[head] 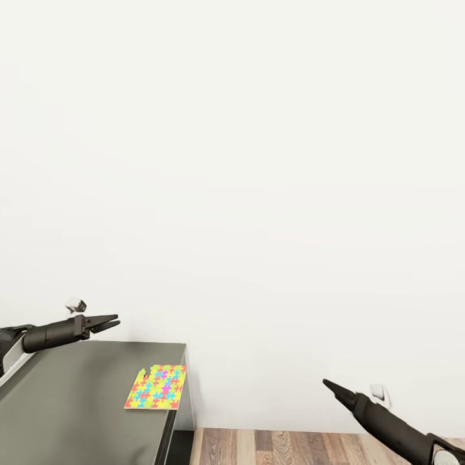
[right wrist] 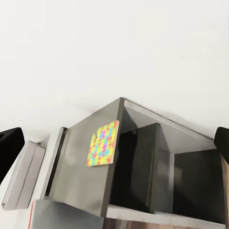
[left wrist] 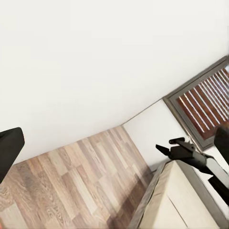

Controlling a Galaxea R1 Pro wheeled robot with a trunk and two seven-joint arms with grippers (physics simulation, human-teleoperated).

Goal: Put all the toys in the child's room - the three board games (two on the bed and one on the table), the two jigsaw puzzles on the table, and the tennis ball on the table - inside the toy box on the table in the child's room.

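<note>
One jigsaw puzzle (head: 157, 387), a thin mosaic slab, lies flat on the dark grey table (head: 77, 400) close to its right edge; the same jigsaw puzzle (right wrist: 102, 143) appears on the table top (right wrist: 76, 162) in the right wrist view. My left gripper (head: 113, 320) hovers above the table's back edge, left of the puzzle, with nothing in it. My right gripper (head: 327, 383) hangs over the floor to the right of the table, also with nothing in it. In both wrist views the fingers (left wrist: 9, 149) (right wrist: 8, 148) stand far apart. A corner of the bed (left wrist: 179, 202) shows. The toy box, board games and tennis ball are out of view.
A plain white wall (head: 258, 161) stands close behind the table. Wood-plank floor (head: 290, 447) lies to the table's right. The table's side has open dark shelves (right wrist: 157, 167). A pale grey top (right wrist: 24, 174) adjoins it. A window with blinds (left wrist: 205, 102) stands beyond the bed.
</note>
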